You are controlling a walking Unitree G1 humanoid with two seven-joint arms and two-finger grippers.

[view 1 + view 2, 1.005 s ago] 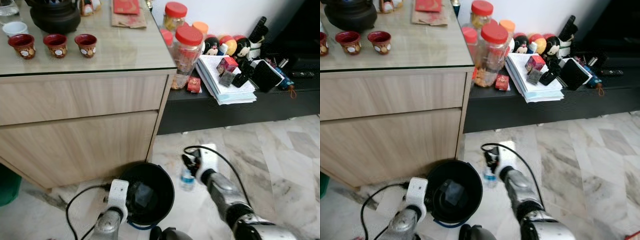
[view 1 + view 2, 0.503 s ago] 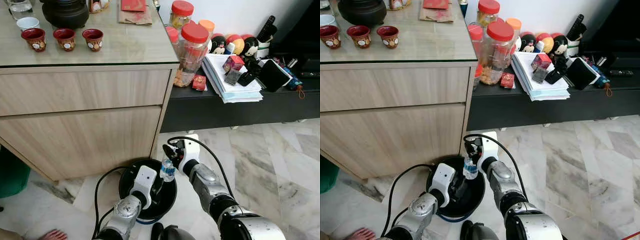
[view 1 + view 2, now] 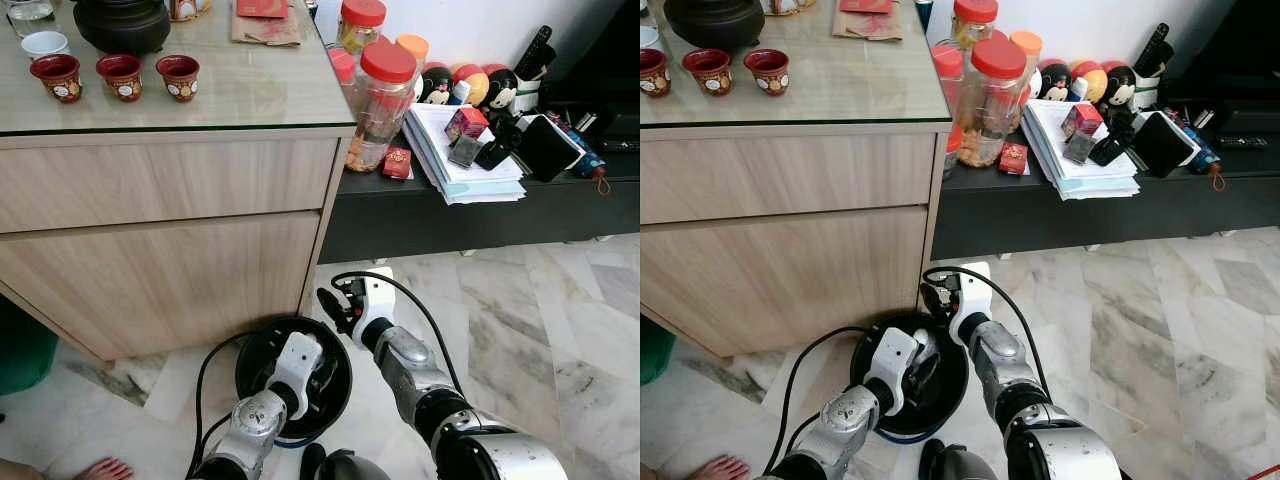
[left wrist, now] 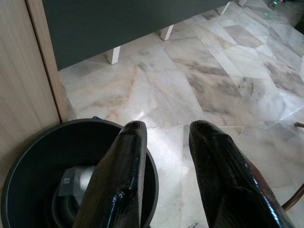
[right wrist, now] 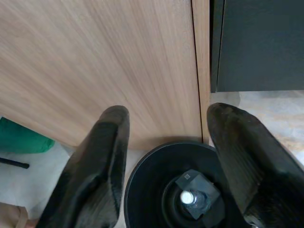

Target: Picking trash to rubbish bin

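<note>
Water bottle (image 5: 192, 198) now stands inside the black rubbish bin (image 5: 147, 190), released by the right tool (image 3: 334, 306), fingers spread above; this item is binned.

bottle (image 5: 192, 198) in bin (image 5: 147, 175) on floor, before cabinet (image 3: 170, 240); my r tool (image 3: 335, 305) above bin, l tool (image 4: 166, 156) at its rim.

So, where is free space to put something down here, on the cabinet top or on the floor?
The glass cabinet top is bare between the three red cups and its right edge. The marble floor right of the right gripper is bare too. The low black shelf is crowded with jars, papers and toys. The bin holds a bottle.
</note>
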